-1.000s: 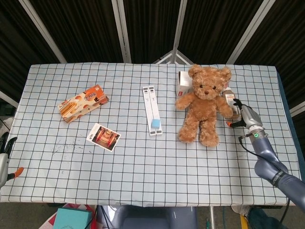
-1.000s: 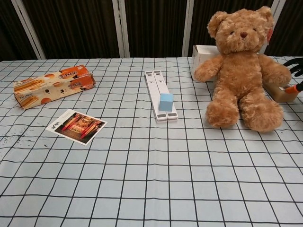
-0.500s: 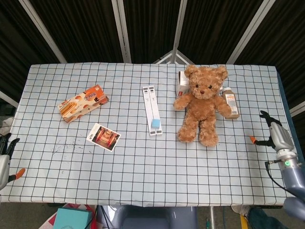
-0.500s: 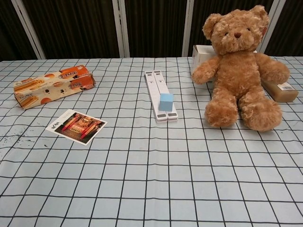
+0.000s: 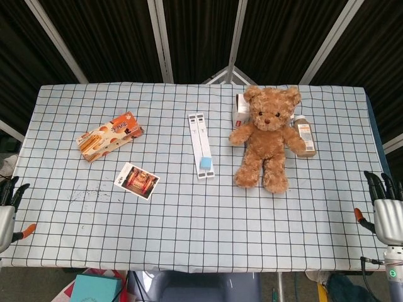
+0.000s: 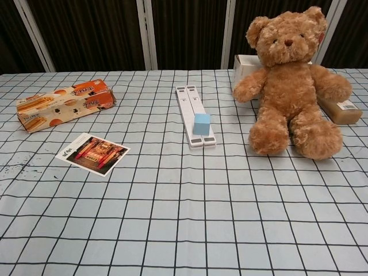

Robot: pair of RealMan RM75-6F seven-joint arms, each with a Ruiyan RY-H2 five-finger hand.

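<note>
Checked tablecloth (image 5: pixel 189 207) w/ teddy bear (image 5: pixel 267 138); left hand (image 5: pixel 6 217), right hand (image 5: pixel 385 211) empty, fingers apart, off edges.

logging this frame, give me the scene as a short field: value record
left hand: open, at the table's left edge, holding nothing
right hand: open, at the right edge, holding nothing
teddy bear: sitting upright, far right of the table
brown bottle: lying beside the bear
white box: behind the bear
white rail: centre, blue cube on it
snack box: left
photo card: flat, left
</note>
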